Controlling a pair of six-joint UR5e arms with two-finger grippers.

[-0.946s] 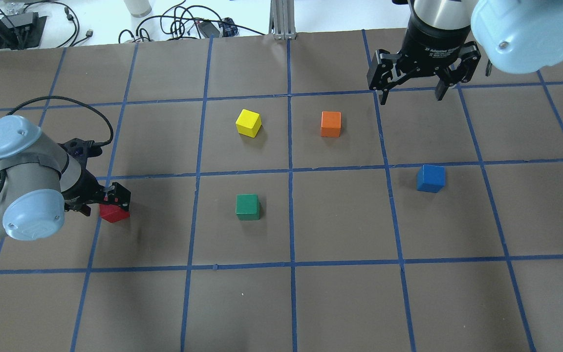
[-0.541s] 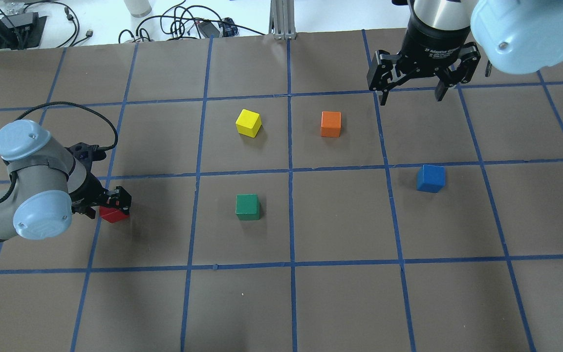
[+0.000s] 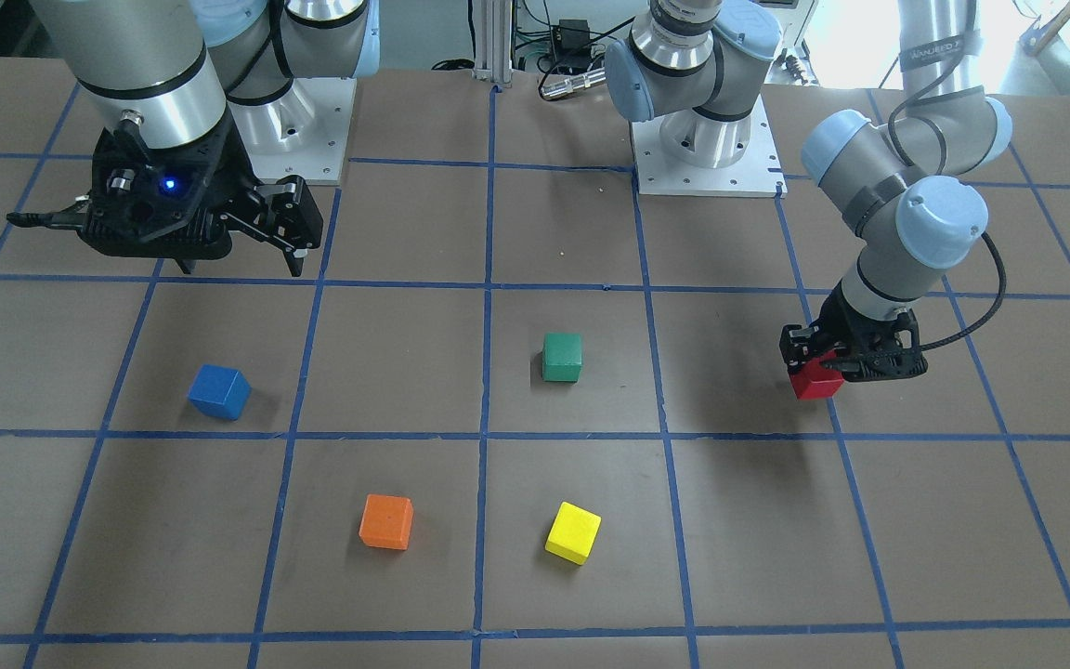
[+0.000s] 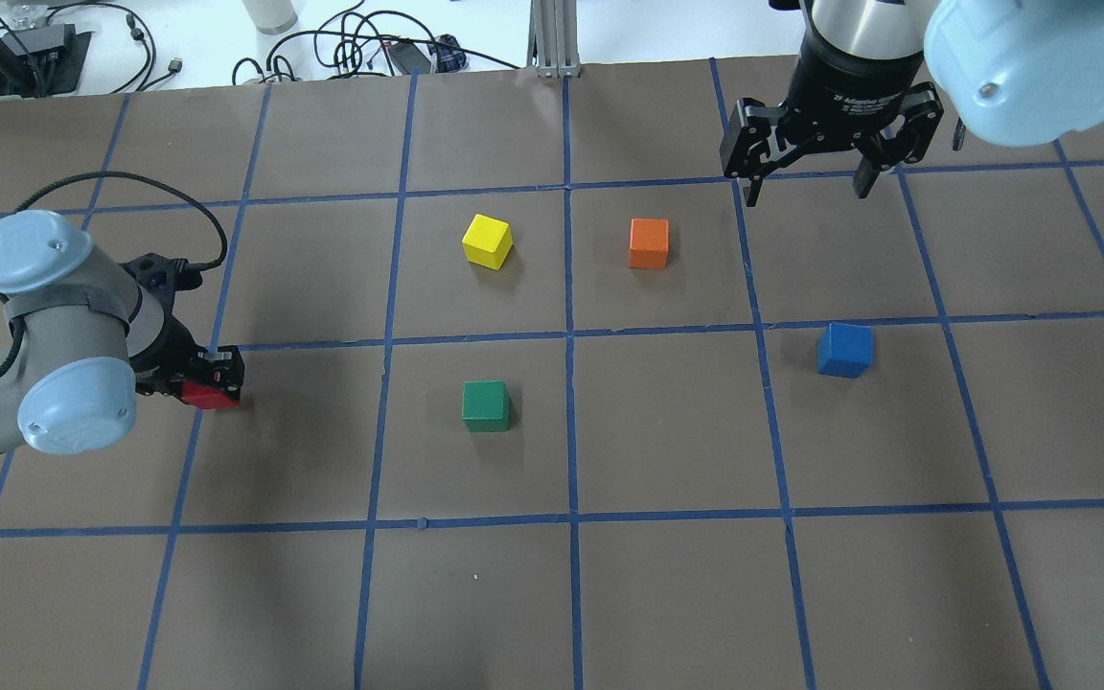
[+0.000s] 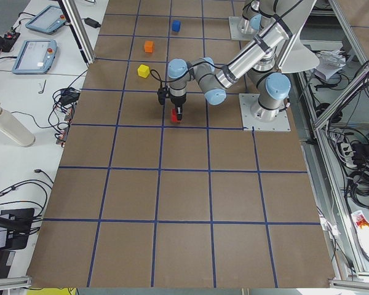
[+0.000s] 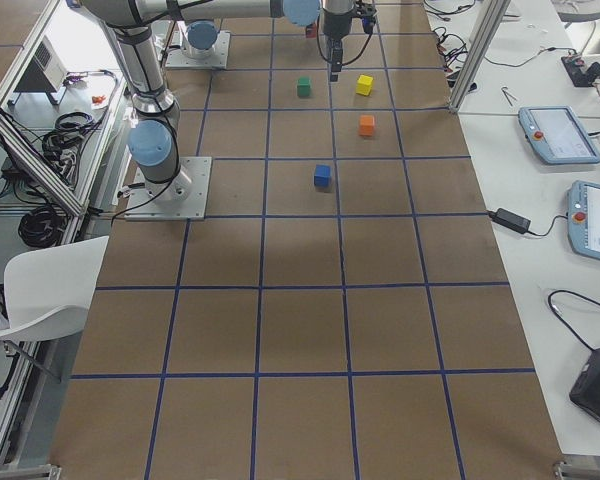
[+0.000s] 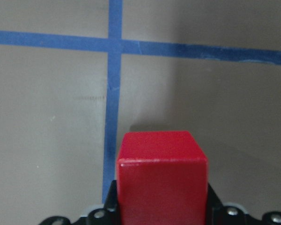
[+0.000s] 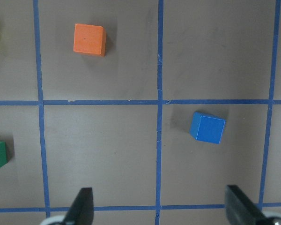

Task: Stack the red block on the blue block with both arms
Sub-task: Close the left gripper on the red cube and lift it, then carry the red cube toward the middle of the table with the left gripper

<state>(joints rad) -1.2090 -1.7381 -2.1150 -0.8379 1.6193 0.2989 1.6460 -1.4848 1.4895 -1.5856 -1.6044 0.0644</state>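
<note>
Over to the left of the middle of the worktop [image 4: 667, 575], about midway between its near and far edges, the left arm [image 4: 63, 326] has the red block [image 4: 207, 395]. The left jaws are pinching it from two sides. My wrist feed shows the cube sitting square between them, with a grid-tape crossing beyond it. It looks lifted slightly off the paper, though I can't be sure of the gap.

Moving right, a green cube [image 4: 486, 405] sits near the middle, with a yellow cube [image 4: 487, 240] beyond it toward the far edge. An orange cube [image 4: 649, 242] lies beside the yellow one, apart from it. None of these touches anything else.

Further right, the blue block [image 4: 844, 349] rests alone in the right half, turned a little against the grid. The right arm [image 4: 854, 29] hangs high above that side with the right jaws spread wide and holding nothing. Its wrist feed shows the blue block below and ahead, nearer one finger [image 8: 239, 206] than the other.

I judge the pick as done and the carry as the step in hand. The next move calls for bringing the red cube rightward past the green one. Since both arms must share the job, I'd aim for a hand-over or set-down near the middle, where the right jaws can take it. The cube should stay level so it can later land flat on the blue top.
</note>
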